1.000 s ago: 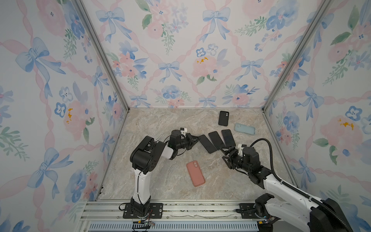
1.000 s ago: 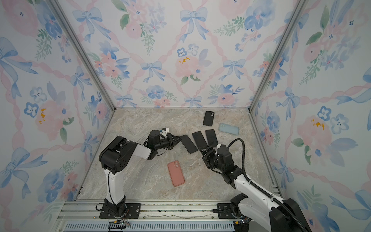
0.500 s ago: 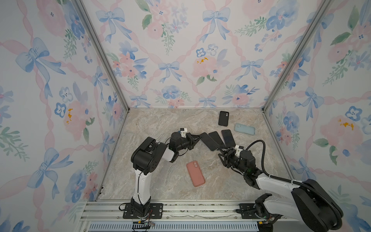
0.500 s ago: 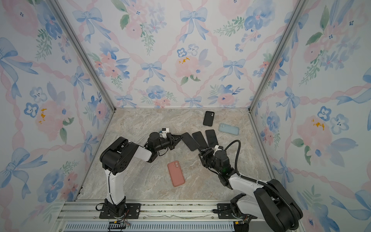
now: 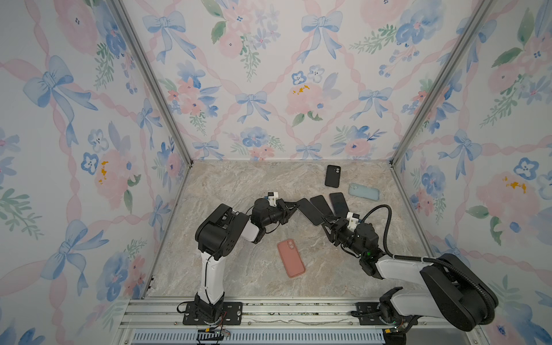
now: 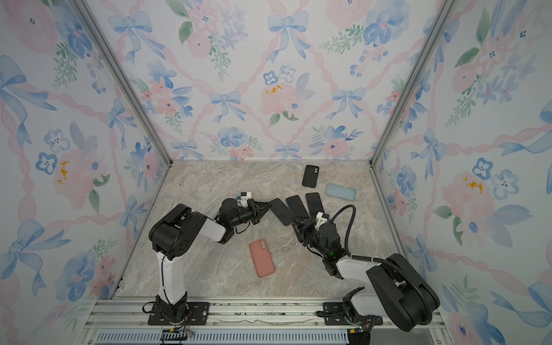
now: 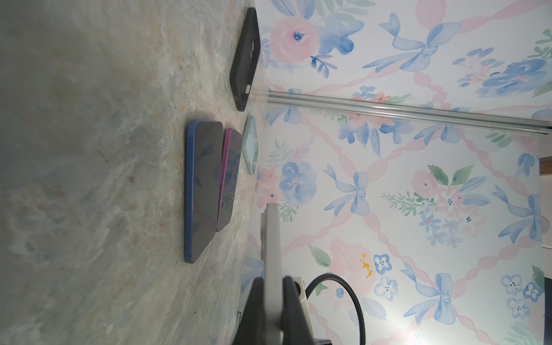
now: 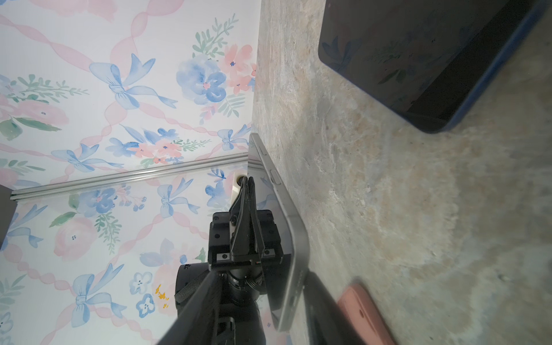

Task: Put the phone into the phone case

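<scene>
A phone (image 5: 310, 210) with a dark screen and grey rim hangs tilted just above the marble floor, and my left gripper (image 5: 294, 206) is shut on its left end. In the left wrist view its grey edge (image 7: 272, 239) sits clamped in that gripper (image 7: 273, 280). My right gripper (image 5: 327, 222) straddles the phone's other end. In the right wrist view the phone's rim (image 8: 286, 239) rests against one finger (image 8: 322, 304), while the other finger (image 8: 197, 310) stands well apart, so this gripper (image 8: 263, 277) is open. A pink phone case (image 5: 291, 258) lies flat in front, between the arms.
Two more phones lie beside the held one, a blue-rimmed one (image 5: 322, 206) and a purple-rimmed one (image 5: 339, 203). Behind them are a black case (image 5: 332, 176) and a pale blue case (image 5: 363, 191). The right wall stands close to these.
My right gripper has moved in to the phone's free end and its jaws have narrowed around it. The left gripper keeps its hold on the phone and has shifted slightly right.
</scene>
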`<action>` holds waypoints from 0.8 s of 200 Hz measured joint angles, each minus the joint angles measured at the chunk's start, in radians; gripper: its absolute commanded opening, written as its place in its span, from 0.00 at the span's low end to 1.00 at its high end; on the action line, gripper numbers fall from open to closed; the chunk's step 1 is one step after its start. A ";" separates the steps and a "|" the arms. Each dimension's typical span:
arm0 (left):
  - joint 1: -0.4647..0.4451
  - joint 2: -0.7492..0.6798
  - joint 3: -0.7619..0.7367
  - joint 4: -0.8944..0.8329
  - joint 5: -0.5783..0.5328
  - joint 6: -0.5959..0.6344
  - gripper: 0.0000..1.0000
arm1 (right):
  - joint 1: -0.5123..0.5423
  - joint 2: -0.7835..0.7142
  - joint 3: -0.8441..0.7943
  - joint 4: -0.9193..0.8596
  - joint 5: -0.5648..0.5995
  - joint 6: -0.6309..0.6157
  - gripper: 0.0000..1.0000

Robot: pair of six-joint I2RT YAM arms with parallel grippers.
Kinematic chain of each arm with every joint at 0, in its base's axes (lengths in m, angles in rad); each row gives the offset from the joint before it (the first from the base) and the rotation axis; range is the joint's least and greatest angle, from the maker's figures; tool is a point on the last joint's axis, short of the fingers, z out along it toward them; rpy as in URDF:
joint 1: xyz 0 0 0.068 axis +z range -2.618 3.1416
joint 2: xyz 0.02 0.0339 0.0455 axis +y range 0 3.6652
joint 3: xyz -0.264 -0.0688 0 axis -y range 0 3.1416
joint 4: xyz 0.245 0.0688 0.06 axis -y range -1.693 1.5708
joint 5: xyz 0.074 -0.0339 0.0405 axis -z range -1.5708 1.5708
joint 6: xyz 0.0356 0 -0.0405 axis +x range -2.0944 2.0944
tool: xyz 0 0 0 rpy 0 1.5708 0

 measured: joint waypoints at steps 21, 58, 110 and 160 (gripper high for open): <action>-0.004 -0.002 0.000 0.002 0.000 -0.001 0.00 | 0.000 0.000 0.001 0.000 0.000 -0.007 0.46; -0.008 -0.002 0.000 0.008 0.000 -0.007 0.00 | 0.003 0.034 0.002 0.024 -0.004 -0.017 0.36; -0.008 -0.014 0.000 0.016 0.000 -0.007 0.00 | 0.006 0.102 0.006 0.100 -0.022 -0.018 0.21; -0.007 -0.016 -0.008 0.018 -0.012 -0.011 0.00 | 0.007 0.140 0.012 0.172 -0.026 -0.007 0.12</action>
